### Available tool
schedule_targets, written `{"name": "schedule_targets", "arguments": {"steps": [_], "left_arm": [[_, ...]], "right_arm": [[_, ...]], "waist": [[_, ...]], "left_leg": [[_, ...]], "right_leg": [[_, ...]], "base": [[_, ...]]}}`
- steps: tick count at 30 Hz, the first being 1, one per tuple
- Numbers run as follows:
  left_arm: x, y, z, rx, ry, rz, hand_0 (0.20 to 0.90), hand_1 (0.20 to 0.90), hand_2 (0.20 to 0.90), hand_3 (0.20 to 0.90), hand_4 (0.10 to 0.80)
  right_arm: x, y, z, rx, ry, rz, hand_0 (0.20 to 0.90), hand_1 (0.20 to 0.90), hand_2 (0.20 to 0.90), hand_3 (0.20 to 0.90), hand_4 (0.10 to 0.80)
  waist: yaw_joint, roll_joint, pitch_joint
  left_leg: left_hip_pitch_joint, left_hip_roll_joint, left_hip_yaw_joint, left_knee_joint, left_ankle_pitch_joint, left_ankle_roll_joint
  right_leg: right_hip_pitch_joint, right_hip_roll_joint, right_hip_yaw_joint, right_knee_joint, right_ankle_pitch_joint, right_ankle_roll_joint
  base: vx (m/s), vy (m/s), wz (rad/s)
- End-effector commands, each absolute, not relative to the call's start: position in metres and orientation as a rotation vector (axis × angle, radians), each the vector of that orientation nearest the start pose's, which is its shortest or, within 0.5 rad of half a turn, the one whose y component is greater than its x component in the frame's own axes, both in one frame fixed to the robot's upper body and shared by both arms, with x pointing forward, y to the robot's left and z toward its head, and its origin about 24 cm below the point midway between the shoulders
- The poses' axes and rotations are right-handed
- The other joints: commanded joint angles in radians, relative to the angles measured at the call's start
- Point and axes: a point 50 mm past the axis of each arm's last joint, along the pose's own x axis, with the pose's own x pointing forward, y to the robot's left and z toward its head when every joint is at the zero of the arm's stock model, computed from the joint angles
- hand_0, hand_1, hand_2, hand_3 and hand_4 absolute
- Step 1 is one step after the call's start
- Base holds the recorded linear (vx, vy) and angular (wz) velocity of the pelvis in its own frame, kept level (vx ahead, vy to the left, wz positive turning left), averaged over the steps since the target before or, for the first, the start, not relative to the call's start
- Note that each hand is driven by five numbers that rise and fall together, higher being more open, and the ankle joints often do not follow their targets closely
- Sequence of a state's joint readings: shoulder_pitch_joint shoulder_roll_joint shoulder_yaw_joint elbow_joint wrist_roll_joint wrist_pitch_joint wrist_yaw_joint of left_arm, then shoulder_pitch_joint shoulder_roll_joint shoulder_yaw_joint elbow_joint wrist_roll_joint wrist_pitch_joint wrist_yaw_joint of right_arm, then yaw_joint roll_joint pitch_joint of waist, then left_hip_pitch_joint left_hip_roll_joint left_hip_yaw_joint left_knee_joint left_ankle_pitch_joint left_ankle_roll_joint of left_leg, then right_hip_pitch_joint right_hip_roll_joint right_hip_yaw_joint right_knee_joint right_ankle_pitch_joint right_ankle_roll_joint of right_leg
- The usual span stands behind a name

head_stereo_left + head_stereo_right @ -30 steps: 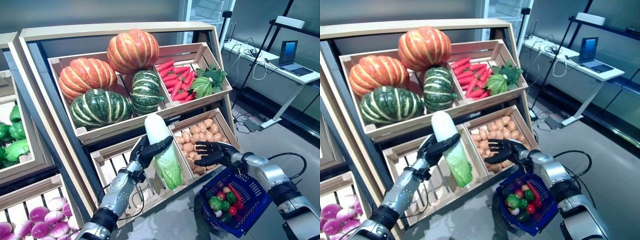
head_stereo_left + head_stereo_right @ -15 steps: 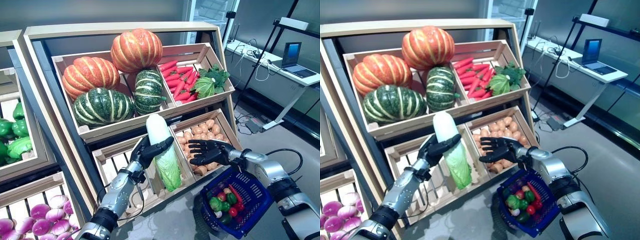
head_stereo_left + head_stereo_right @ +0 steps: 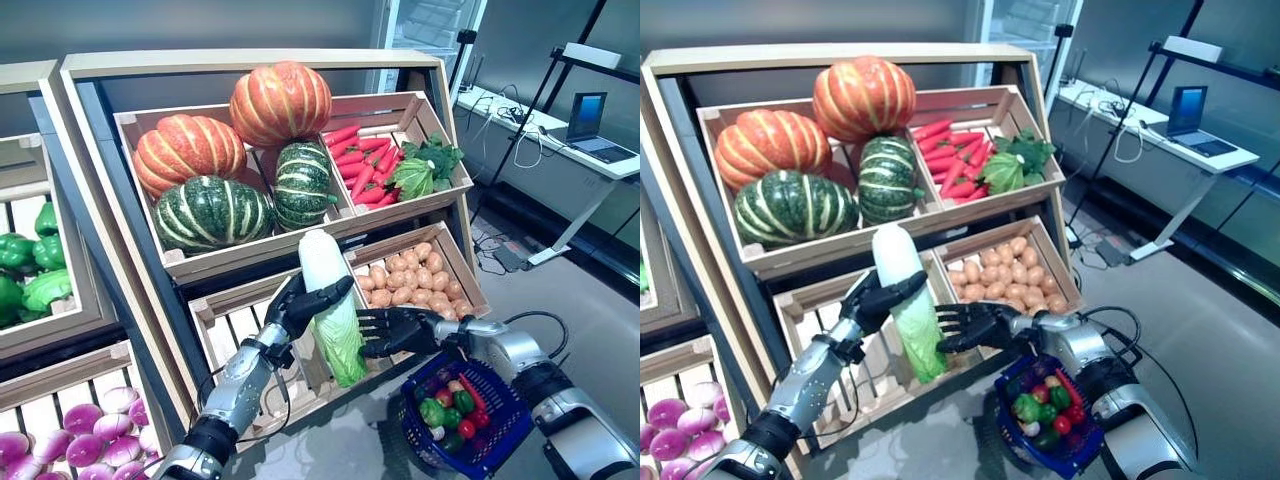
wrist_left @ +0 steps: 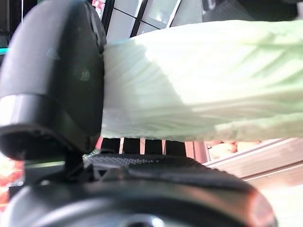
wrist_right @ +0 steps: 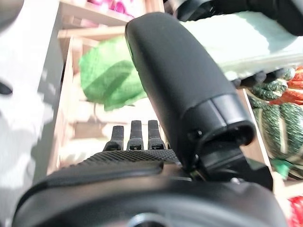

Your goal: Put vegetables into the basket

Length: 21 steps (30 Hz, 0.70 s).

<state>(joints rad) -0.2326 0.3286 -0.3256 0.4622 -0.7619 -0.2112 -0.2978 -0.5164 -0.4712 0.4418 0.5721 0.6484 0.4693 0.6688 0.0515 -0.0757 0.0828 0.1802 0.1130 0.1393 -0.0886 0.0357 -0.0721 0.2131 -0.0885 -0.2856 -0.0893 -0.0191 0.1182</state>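
Since a second ago our right hand (image 3: 395, 330) has slid leftward from in front of the potato crate (image 3: 420, 278) toward the middle of the frame, and its spread, straight fingers now reach the leafy green end of the napa cabbage (image 3: 330, 300) — holding nothing yet. Our left hand (image 3: 300, 305) keeps its grip on the cabbage, fingers and thumb curled round the pale white upper part, so the cabbage stands nearly upright at frame centre with its green tip hanging down in front of the empty slatted crate (image 3: 235, 330).

At lower right the blue basket (image 3: 500, 440) stands below our right forearm, already carrying small red, green and purple vegetables (image 3: 445, 405); the cabbage is outside it, up and to the left.

Across the upper half of the frame we see the stand's top crates — pumpkins (image 3: 235, 150), orange and striped green, and to their right red carrots (image 3: 365, 165) beside a leafy green bunch (image 3: 425, 170). Purple-white turnips (image 3: 70, 445) sit at lower left.
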Motion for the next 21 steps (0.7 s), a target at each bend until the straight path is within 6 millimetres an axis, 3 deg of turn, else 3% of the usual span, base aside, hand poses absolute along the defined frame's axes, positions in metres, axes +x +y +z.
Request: {"name": "schedule_targets", "arguments": {"steps": [1,10,17,21], "left_arm": [[0.307,0.121,0.07,-0.385,-0.174,-0.588,0.3,0.3,0.3,0.3,0.4],[0.303,0.111,0.067,-0.463,-0.157,-0.639,0.3,0.3,0.3,0.3,0.4],[0.297,0.091,0.067,-0.584,-0.139,-0.691,0.3,0.3,0.3,0.3,0.4],[0.295,0.082,0.071,-0.598,-0.142,-0.726,0.3,0.3,0.3,0.3,0.4]], "right_arm": [[0.332,-0.129,0.06,0.318,0.513,0.984,0.9,0.9,0.9,0.9,0.8],[0.33,-0.115,0.048,0.409,0.544,0.975,0.9,0.9,0.9,0.9,0.8],[0.326,-0.093,0.036,0.558,0.595,0.973,0.9,0.9,0.9,0.9,0.8],[0.322,-0.089,0.028,0.544,0.629,0.972,0.9,0.9,0.9,0.9,0.8]], "waist": [[0.027,0.003,-0.073],[0.038,0.006,-0.08],[0.045,0.011,-0.082],[0.047,0.013,-0.084]], "left_leg": [[0.017,-0.066,-0.018,0.001,-0.137,0.069],[0.017,-0.067,-0.025,0.001,-0.138,0.069],[0.018,-0.068,-0.032,0.001,-0.14,0.071],[0.017,-0.07,-0.035,0.001,-0.14,0.073]], "right_leg": [[-0.003,0.012,-0.009,0.002,-0.042,-0.068],[-0.002,0.013,-0.014,0.002,-0.044,-0.069],[0.0,0.014,-0.014,0.002,-0.046,-0.072],[-0.001,0.014,-0.014,0.002,-0.046,-0.074]], "base": [[0.0,0.0,0.0],[0.004,-0.007,0.03],[0.0,-0.002,0.01],[0.0,0.0,0.0]]}}
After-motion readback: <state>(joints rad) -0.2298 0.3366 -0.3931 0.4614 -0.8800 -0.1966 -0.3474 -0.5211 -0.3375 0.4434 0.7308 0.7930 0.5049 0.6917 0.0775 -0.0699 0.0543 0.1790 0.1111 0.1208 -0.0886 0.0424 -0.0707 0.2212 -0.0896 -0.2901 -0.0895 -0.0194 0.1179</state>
